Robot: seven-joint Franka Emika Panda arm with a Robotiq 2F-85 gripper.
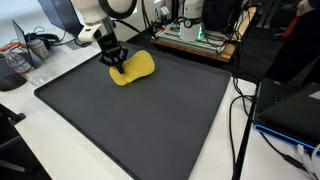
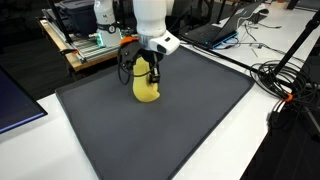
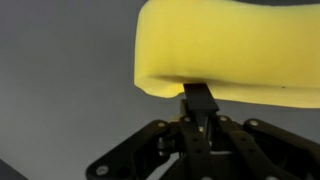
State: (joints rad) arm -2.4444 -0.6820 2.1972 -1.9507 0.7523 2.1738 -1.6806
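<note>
A yellow sponge [image 1: 138,68] lies on the far part of a dark grey mat [image 1: 140,125] in both exterior views, and its lower end meets the mat [image 2: 180,125]. My gripper [image 1: 118,60] comes down from the white arm and is shut on one edge of the sponge [image 2: 147,90]. In the wrist view the sponge [image 3: 230,45] fills the top right of the picture. The black fingertips [image 3: 200,96] pinch its lower rim, which dents inward around them. I cannot tell whether the sponge is lifted off the mat.
A wooden board with electronics [image 1: 195,40] stands behind the mat, seen too as the board [image 2: 95,48]. Cables [image 1: 240,120] trail along one side of the mat, the same cables [image 2: 285,85]. A dark flat device [image 2: 15,105] lies off the mat's edge.
</note>
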